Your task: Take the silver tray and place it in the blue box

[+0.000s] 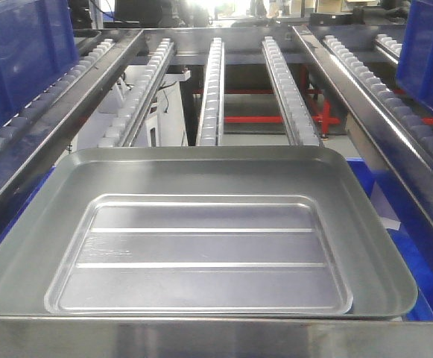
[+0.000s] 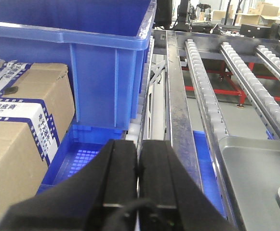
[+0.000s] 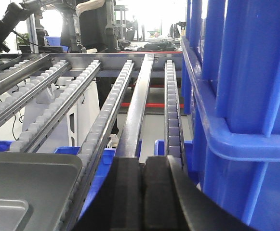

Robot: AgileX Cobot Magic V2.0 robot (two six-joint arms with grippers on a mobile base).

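The silver tray [image 1: 201,186] lies flat at the near end, untouched, over the blue box [image 1: 365,173] that shows past its right edge; whether it is seated inside is unclear. The left gripper [image 2: 139,173] and right gripper [image 3: 143,192] flank it, jaws closed on nothing. Grabbing looks pending: they must open, then pinch the rim. The print on the left cartons [image 2: 24,110] is unreadable

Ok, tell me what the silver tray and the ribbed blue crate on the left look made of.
Silver tray: apparently sheet metal, satin finish; grey sheen, bright glints on its two pressed ridges. Blue crate: likely moulded plastic, smooth and slightly glossy; uniform colour, thick rim lip, moulded vertical ribs.
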